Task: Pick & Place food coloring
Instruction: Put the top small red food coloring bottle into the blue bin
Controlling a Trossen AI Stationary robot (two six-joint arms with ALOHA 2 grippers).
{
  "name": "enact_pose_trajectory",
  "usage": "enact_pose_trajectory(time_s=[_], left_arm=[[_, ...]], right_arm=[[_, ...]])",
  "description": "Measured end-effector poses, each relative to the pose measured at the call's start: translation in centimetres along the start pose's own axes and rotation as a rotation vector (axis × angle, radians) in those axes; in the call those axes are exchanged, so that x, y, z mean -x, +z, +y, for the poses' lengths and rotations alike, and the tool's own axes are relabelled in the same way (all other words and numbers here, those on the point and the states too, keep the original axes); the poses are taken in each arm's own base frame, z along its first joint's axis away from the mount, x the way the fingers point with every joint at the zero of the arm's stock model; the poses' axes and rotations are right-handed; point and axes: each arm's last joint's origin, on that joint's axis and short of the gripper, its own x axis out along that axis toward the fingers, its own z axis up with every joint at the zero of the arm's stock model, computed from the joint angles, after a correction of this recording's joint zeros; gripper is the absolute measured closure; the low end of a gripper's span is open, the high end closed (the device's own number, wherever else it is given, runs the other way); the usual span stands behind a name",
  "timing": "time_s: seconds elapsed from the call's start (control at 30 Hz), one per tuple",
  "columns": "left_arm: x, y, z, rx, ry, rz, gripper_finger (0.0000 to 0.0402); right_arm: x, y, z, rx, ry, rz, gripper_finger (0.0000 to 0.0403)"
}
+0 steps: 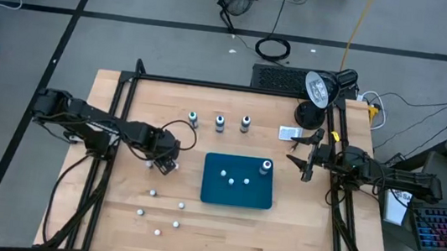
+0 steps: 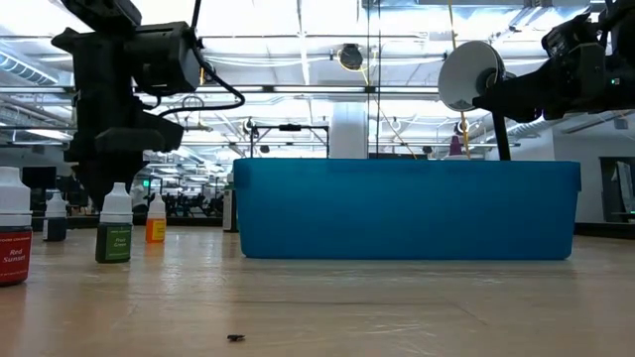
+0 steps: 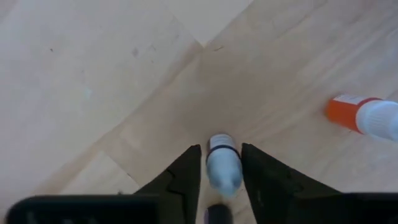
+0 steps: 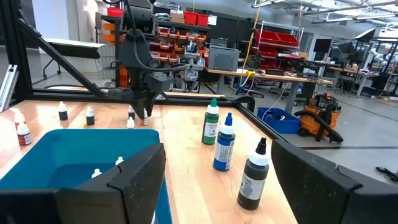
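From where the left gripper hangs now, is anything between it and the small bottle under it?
Nothing visible. The left gripper hangs open right over the small bottle, whose pale top sits between the fingers. The orange bottle lies off to one side, clear of them.

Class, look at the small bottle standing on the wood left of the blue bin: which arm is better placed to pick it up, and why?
Left. The left hand is directly over the small bottle, open fingers either side. The right hand waits beyond the blue bin.
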Motion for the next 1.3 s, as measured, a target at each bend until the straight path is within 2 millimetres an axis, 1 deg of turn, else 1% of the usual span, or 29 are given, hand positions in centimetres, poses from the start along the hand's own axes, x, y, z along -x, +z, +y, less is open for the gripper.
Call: enact_pose_trajectory(time_s=[0.17,0.27,0.37,0.47,0.53,0.7,0.77,0.83,0.9,1.0,1.1,1.17,1.3], left_arm=[[0.0,0.1,0.0,-0.047,-0.002,-0.002,0.0340],[0.2,0.2,-0.1,-0.077,-0.007,-0.005,0.0341],[1.5,1.0,-0.9,-0.110,-0.036,-0.033,0.0341],[3.9,2.2,-2.1,-0.167,-0.083,-0.084,0.0341],[6.0,3.2,-3.2,-0.209,-0.136,-0.144,0.0341],[12.6,6.1,-5.9,-0.320,-0.276,-0.334,0.0341],[14.8,7.3,-7.1,-0.387,-0.281,-0.370,0.0341],[16.6,8.6,-8.7,-0.460,-0.262,-0.401,0.0341],[17.7,9.9,-10.4,-0.539,-0.217,-0.418,0.0341],[17.8,12.1,-13.2,-0.652,-0.164,-0.397,0.0341],[16.9,14.1,-15.6,-0.742,-0.125,-0.367,0.0341],[15.7,15.3,-17.2,-0.780,-0.112,-0.359,0.0341],[11.5,16.9,-19.9,-0.854,-0.089,-0.302,0.0341]], right_arm=[[0.0,0.0,0.0,0.000,0.000,0.000,0.0124],[0.0,0.0,0.0,0.000,0.000,0.000,0.0124],[0.0,0.0,0.0,0.000,0.000,0.000,0.0124],[0.0,0.0,0.0,0.000,0.000,0.000,0.0124],[0.0,0.0,0.0,0.000,0.000,0.000,0.0124],[0.0,0.0,0.0,0.000,0.000,0.000,0.0124],[0.0,0.0,0.0,0.000,0.000,0.001,0.0124],[0.0,0.0,0.0,0.000,0.000,0.001,0.0124],[0.0,0.0,0.0,0.000,0.000,0.000,0.0124],[0.0,0.0,0.0,0.000,0.000,0.003,0.0124],[0.0,0.0,0.0,0.000,0.000,0.003,0.0124],[0.0,0.0,0.0,0.000,0.000,0.003,0.0124],[0.0,0.0,0.0,0.000,0.000,0.003,0.0124]])
